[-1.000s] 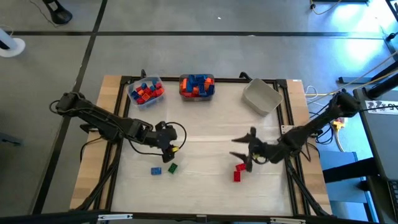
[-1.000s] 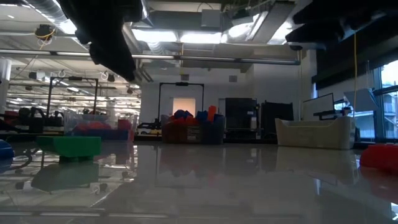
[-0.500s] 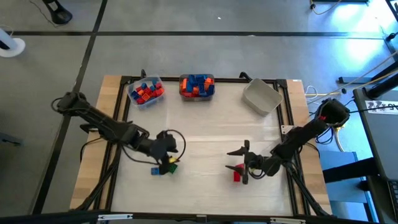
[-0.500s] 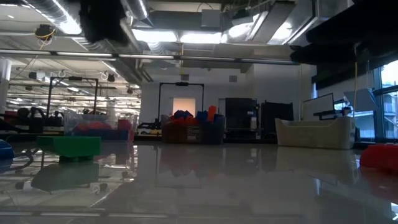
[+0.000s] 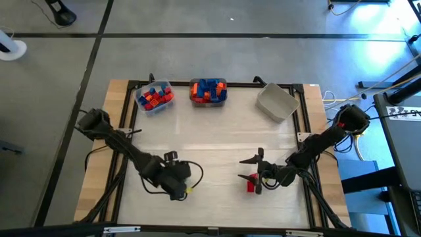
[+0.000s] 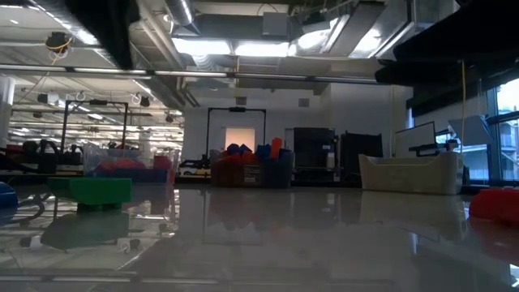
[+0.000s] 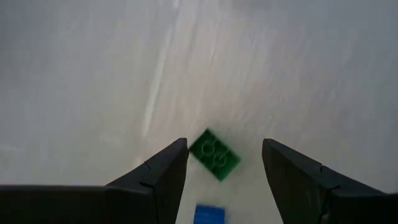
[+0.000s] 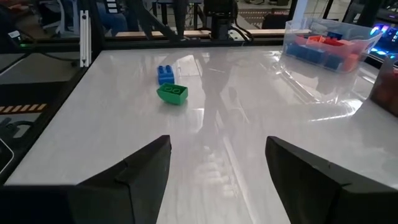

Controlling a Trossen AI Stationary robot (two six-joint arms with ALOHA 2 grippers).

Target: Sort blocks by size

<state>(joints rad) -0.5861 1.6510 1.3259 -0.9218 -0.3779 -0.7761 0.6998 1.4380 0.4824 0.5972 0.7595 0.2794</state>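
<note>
Grey concrete floor (image 5: pixel 197 20) with dark seams, exposed ceiling ducts (image 6: pixel 243 24), bright strip lights (image 6: pixel 235 47), tall window (image 6: pixel 503 122) at side

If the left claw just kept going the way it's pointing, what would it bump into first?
Probably the green block, lying on the table between the open fingers of the left gripper; the blue block lies closer but depth is unclear.

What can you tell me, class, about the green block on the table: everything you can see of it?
The green block is a small studded plastic brick, four studs on top, glossy. It lies flat on the white table, studs up, turned at a slant to the left gripper, whose open jaws hang above and either side of it. Nothing grips it. A blue block lies close beside it.
</note>
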